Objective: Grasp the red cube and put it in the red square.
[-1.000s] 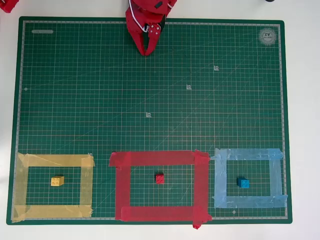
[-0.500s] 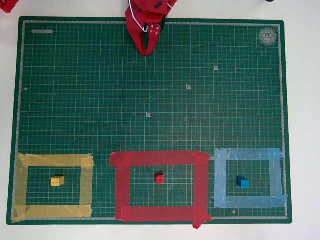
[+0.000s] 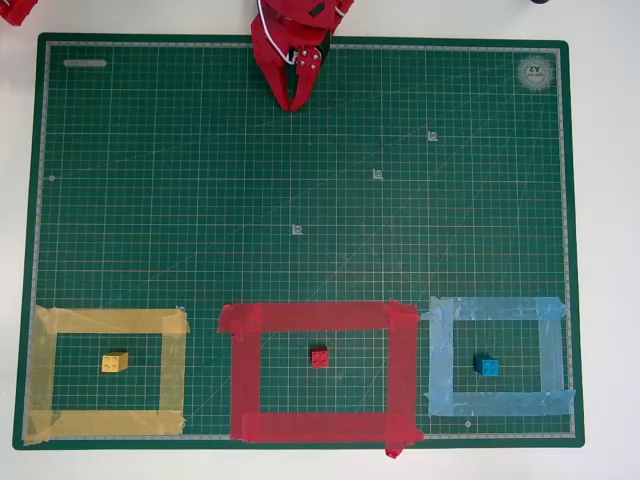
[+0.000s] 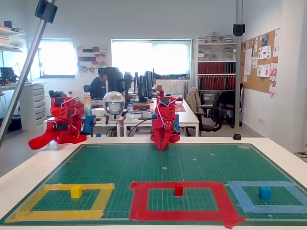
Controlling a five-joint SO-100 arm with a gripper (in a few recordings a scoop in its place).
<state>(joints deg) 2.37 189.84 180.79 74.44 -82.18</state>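
arm: folded at mat's far edge, gripper point(image 3: 293, 103) pointing down at mat, well apart from all blocks
jaws: tips together, nothing held
red cube point(image 3: 319, 357): studded plastic, sits inside red square point(image 3: 310, 318)
red square: wide tape strips, wrinkled corners
mat point(image 3: 300, 200): green, gridded

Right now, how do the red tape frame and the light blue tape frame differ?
The red tape frame is wider than the light blue tape frame. The red one holds a small red studded block, the blue one a small blue block. Both are rectangular, on the green cutting mat.
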